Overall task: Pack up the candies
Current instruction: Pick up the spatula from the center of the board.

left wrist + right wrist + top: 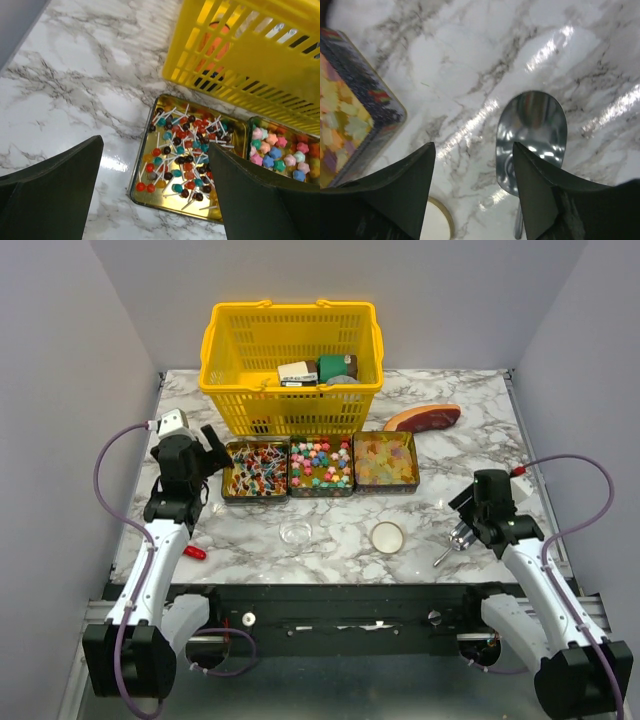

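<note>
Nothing looks packed yet, as far as I can tell. All the candies sit in three open tins lined up across the middle of the worktop, just in front of the yellow basket (290, 400) at the far edge. The lollipops (185, 150) are in the left tin (141, 165), the star-shaped candies (320, 465) in the middle one, and the yellow-orange gummies (386, 460) in the right one.

The left gripper (155, 145) hangs above the lollipop tin towards the left edge, its fingers spread wide and holding nothing. The right gripper (473, 150) is towards the right edge, over bare marble just right of the gummy tin. Its fingers are spread too, and empty. A metal scoop (532, 130) lies flat on the worktop beneath it, the bowl showing between the fingers and the handle running back under the right-hand one.

Nearer the near edge, about the middle, stand a small clear glass dish (296, 532) and a round tan-rimmed pot or lid (387, 536); I cannot tell which. A slab of meat (425, 418) lies beside the basket's right end.

I'd judge this to be the opening step, getting hold of the scoop. The right arm needs to come down and line its fingers up across the thin handle rather than the bowl. Shiny metal lying flat on marble could easily slide away when nipped. After that comes a trip to one of the tins.
</note>
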Robot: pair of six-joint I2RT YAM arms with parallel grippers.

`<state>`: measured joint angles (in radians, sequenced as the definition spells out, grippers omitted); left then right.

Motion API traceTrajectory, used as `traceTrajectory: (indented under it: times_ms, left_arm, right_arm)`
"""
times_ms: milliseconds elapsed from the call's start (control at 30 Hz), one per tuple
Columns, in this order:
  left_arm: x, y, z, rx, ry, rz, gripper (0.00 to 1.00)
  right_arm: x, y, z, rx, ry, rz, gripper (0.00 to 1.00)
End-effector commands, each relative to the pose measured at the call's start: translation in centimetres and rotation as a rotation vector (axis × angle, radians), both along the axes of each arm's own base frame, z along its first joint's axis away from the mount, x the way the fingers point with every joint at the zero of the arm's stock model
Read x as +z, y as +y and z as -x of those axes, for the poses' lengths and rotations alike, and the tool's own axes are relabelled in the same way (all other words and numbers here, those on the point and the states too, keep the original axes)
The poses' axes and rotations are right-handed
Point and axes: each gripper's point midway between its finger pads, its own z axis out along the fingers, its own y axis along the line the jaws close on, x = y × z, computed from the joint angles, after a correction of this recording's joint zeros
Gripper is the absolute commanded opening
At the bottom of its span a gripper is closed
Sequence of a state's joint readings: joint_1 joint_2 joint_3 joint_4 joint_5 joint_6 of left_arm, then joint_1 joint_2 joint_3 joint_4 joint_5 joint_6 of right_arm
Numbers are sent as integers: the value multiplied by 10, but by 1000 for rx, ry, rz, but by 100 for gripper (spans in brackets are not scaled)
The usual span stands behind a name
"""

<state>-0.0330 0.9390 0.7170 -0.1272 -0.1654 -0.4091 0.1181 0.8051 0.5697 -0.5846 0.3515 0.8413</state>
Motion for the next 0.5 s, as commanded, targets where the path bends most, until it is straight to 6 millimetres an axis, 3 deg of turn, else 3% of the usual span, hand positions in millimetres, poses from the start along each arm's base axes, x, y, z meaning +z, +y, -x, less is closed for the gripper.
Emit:
traceTrajectory:
  times_ms: [0,300,467]
  left_arm:
    - [-22,-14,8,-51,113,52,99]
    - [-25,-18,6,-71,112,68,99]
    - [-26,-16,6,-61,113,62,99]
  right_arm:
    - [-38,15,42,-41,232,-121,68]
    - [-58,18,71,-21,354,-129,64]
    - [-54,28,76,35,374,-163,64]
